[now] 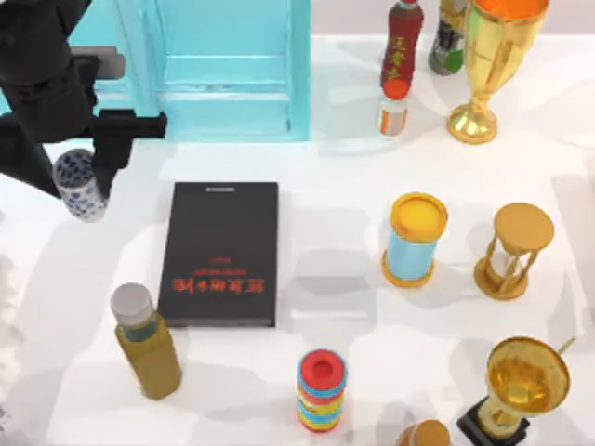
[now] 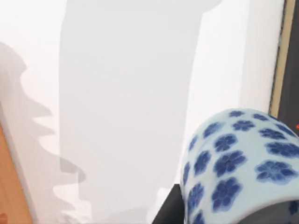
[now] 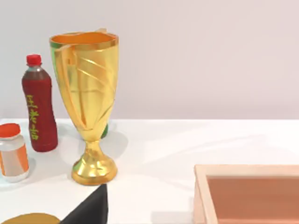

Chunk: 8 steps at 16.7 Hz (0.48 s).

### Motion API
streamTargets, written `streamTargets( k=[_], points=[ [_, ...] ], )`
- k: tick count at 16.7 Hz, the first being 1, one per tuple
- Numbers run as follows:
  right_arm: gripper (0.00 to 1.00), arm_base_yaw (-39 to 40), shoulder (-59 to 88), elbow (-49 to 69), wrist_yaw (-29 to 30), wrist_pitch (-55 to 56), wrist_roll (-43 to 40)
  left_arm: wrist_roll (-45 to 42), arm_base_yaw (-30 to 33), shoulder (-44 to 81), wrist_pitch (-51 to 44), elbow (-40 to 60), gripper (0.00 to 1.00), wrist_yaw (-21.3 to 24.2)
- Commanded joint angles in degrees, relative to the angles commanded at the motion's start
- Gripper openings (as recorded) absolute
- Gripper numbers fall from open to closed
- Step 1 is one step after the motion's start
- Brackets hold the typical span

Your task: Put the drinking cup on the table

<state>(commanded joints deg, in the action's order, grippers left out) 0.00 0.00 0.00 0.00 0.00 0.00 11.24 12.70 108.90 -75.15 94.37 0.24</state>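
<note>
The drinking cup [image 1: 82, 193], a small white tumbler with blue flowers, is at the table's [image 1: 372, 307] back left, left of the black book. My left gripper [image 1: 78, 169] reaches down from the top left corner and is shut on it, one dark finger on each side of its rim. In the left wrist view the drinking cup [image 2: 243, 158] looms close, with the white table [image 2: 126, 93] beneath; I cannot tell whether its base touches the surface. A dark piece of my right gripper [image 3: 88, 207] shows in the right wrist view, facing a gold trophy [image 3: 88, 93].
A black book [image 1: 221, 253] lies right of the cup and a turquoise cabinet [image 1: 223, 65] stands behind it. A yellow bottle [image 1: 147, 346] stands at the front left. A light-blue cylinder [image 1: 412, 240], an hourglass [image 1: 514, 251], stacked rings [image 1: 322, 390], bottles [image 1: 402, 46] and trophies [image 1: 522, 386] fill the right.
</note>
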Motion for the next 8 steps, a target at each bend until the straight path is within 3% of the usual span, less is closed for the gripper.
streamTargets(
  k=[8],
  points=[
    [1.00, 0.0, 0.0, 0.0, 0.0, 0.0, 0.0, -0.8, -0.7, -0.2, 2.2, -2.8, 0.00, 0.0]
  ],
)
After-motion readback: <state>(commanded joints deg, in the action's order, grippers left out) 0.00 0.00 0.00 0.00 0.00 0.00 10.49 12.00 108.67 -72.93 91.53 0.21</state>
